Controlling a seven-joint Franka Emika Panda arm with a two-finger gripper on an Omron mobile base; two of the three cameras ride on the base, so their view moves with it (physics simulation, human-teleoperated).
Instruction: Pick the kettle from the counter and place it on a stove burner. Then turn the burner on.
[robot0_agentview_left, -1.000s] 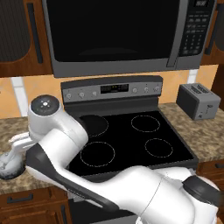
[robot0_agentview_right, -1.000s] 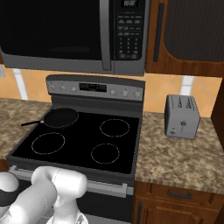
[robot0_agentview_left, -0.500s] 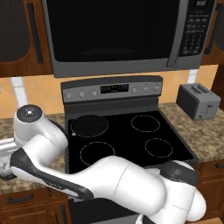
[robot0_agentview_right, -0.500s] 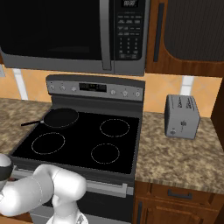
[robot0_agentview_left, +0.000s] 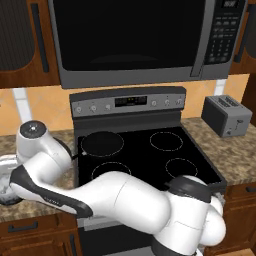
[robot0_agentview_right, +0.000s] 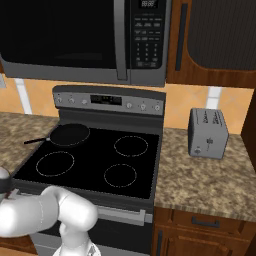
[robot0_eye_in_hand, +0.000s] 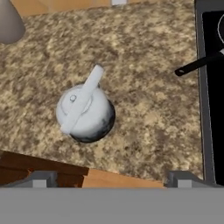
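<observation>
progress is judged to be at the very start: nothing of the task is seen as done. the kettle (robot0_eye_in_hand: 85, 110) is found upright on the speckled worktop (robot0_eye_in_hand: 144, 52), at about the centre of the hand view, apart from the cooktop edge (robot0_eye_in_hand: 200, 92) at three o'clock. its pale arched handle is seen running from seven o'clock to one o'clock across the lid. the tool (robot0_eye_in_hand: 110, 178) is held above it with its two tips spread wide apart, low in the hand view, and nothing is held between them; the kettle is not touched.

still to be done, by this reading: the grasp, the carry to a stove burner (robot0_agentview_right: 120, 175), the setting down, and the turning of a knob on the back panel (robot0_agentview_right: 107, 99).

as for containers, the kettle's lid is closed, so its contents cannot be told. the frying pan (robot0_agentview_right: 69, 134) is seen on the burner at ten o'clock on the cooktop, and nothing is seen in it. the toaster (robot0_agentview_right: 207, 132) stands on the worktop at three o'clock from the stove.
</observation>
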